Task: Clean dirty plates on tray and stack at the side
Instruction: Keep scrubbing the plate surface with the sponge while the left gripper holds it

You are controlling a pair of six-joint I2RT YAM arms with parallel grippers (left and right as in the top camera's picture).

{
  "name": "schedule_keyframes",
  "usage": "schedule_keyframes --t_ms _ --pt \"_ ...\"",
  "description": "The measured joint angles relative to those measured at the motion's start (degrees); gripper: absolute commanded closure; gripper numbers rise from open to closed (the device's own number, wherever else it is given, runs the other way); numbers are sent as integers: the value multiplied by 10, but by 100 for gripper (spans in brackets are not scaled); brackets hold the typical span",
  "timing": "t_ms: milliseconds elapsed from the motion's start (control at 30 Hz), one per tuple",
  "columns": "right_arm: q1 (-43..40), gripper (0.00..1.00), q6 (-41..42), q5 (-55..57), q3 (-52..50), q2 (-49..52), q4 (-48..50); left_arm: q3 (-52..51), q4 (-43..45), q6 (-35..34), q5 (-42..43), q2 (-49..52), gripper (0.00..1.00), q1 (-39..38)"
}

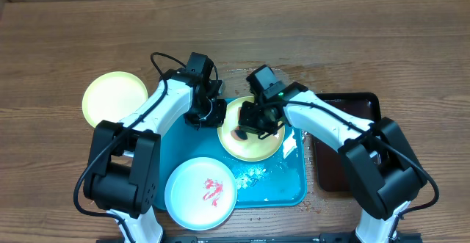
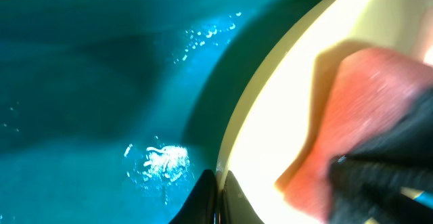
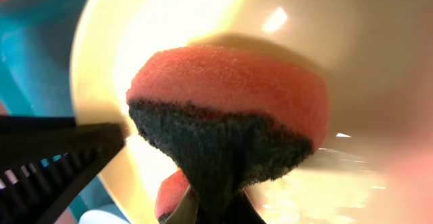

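On the turquoise tray (image 1: 288, 188), toward its upper middle, sits the yellow-green plate (image 1: 253, 149) that is under the scrub. The right claw (image 1: 258, 120) is clamped tight on a red sponge (image 3: 230, 109) with a dark scouring face, pressed to the plate's pale centre. The left claw (image 1: 208, 114) is closed at the plate's left rim; in the left wrist view its tips appear to pinch that rim to steady it, though blur leaves some doubt. No red marks show on the visible part of this plate.

A 2nd yellow-green plate (image 1: 115, 98) lies off the tray on the worktop (image 1: 73, 37) to the left and looks clean. A pale plate (image 1: 200, 191) with a red smear overhangs the tray's lower left corner, untouched. So 1 of 3 seems done and the 2nd is in hand.

The next move probably calls for lifting the sponge clear, then carrying the scrubbed plate level onto the clean plate at the side; after that, the sponge goes to the smeared plate.
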Motion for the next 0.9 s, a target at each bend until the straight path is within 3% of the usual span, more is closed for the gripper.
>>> schedule_keyframes --t_ms 300,633,900 --pt "-9 96 0 0 -14 0 15 -10 11 0 3 15 96 0" --pt "-9 96 0 -2 -17 0 28 -5 41 2 112 55 96 7" --pt "-11 96 0 4 -17 0 42 -5 41 3 139 61 96 11"
